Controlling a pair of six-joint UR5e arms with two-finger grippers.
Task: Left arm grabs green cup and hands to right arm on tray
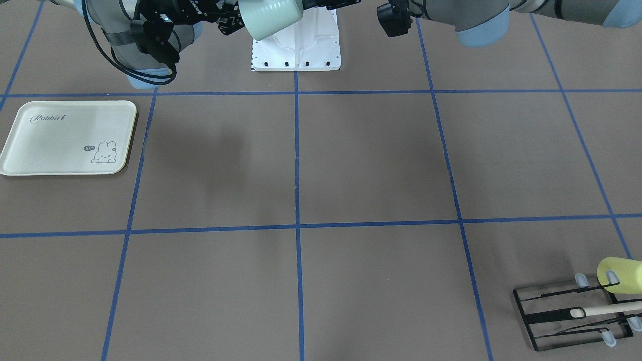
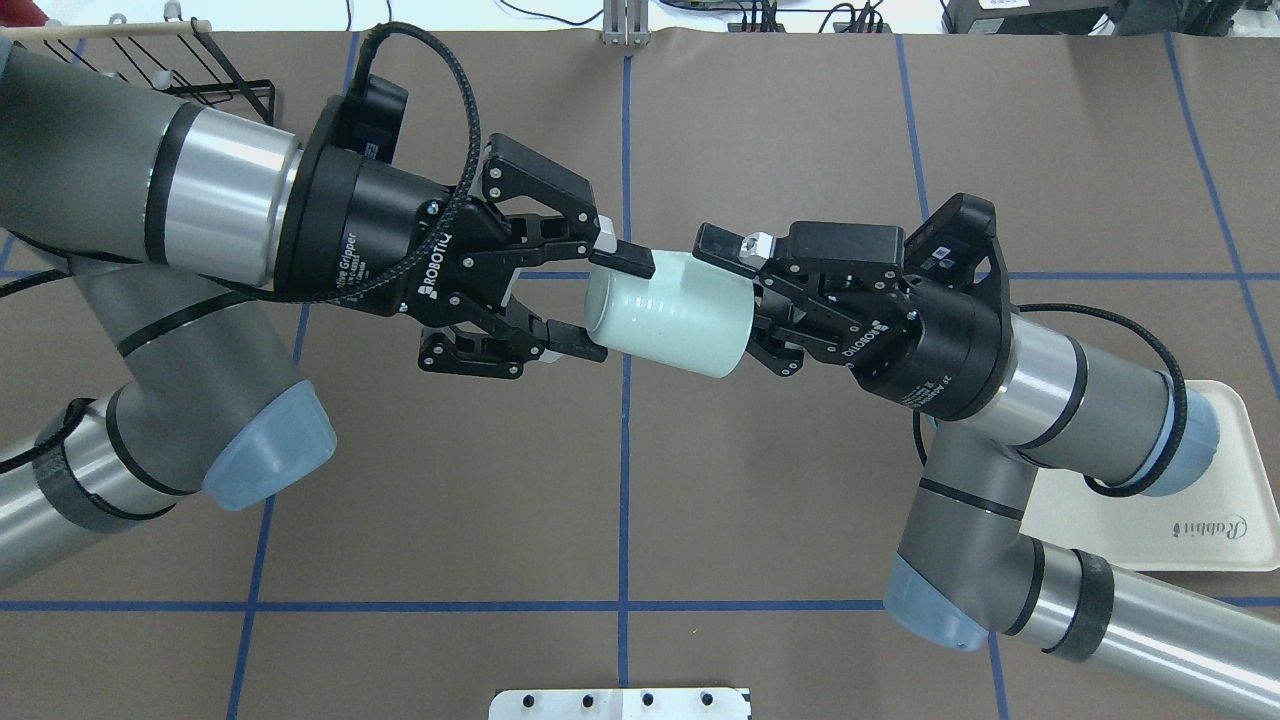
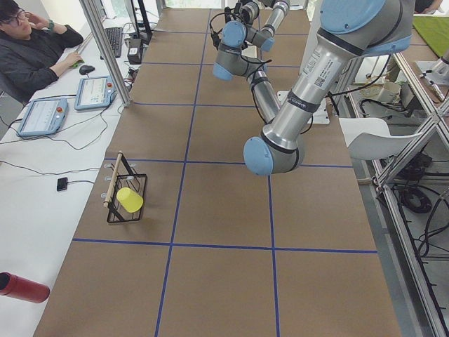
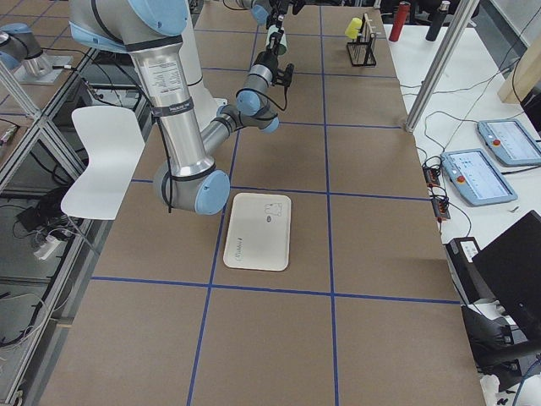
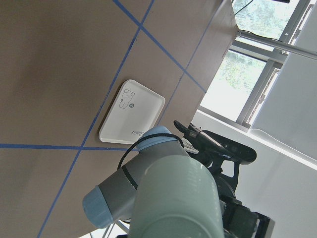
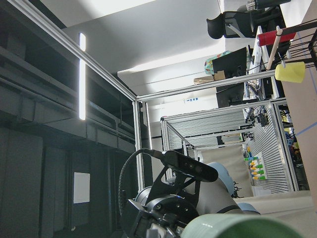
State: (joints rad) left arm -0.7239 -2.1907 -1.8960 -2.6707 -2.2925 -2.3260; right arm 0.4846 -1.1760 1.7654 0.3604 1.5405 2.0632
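The green cup (image 2: 665,325) lies on its side in the air above the middle of the table, held by the left arm. My left gripper (image 2: 600,303) has its fingers on either side of the cup's left end. My right gripper (image 2: 745,310) is closing on the cup's right end. The front-facing view shows the cup (image 1: 271,17) at the top edge, high over the table. It fills the bottom of the left wrist view (image 5: 178,203). The tray (image 1: 50,145) lies flat on the robot's right side, partly under the right arm in the overhead view (image 2: 1215,480).
A black wire rack (image 1: 572,316) with a wooden stick and a pale yellow cup (image 1: 619,275) stands at the far corner on the robot's left. The white base plate (image 1: 296,50) sits at the robot's edge. An operator (image 3: 31,53) sits at a side desk.
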